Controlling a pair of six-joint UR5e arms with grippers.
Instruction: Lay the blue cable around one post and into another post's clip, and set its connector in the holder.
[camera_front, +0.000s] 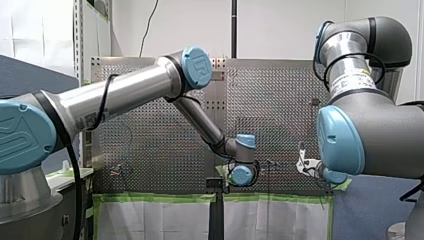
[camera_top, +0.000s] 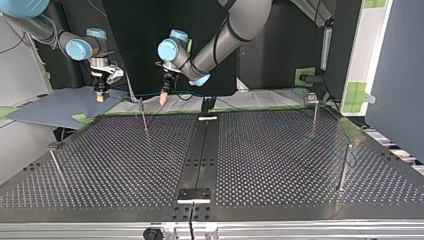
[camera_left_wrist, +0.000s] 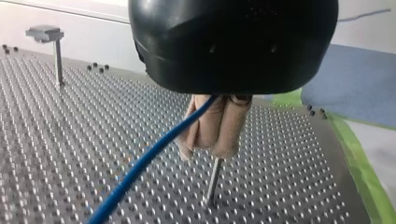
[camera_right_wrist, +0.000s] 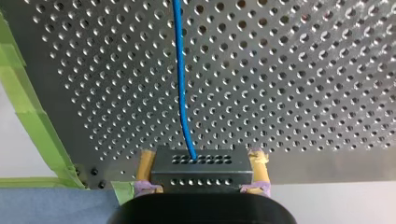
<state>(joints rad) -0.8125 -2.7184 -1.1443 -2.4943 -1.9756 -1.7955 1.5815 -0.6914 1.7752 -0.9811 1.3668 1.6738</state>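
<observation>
Item: blue cable, pinched by L gripper just above post, prob. to steer it round; R gripper clamps connector, prob. keeping that end ready for holder.

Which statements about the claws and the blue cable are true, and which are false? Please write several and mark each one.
1. My left claw is shut on the blue cable. True.
2. My right claw is empty. False: it holds the connector between its yellow pads.
3. The blue cable leaves the connector and runs over the perforated table. True.
4. The cable lies in the clip post. False: in the left wrist view that post stands apart from the cable, its clip bare.
</observation>
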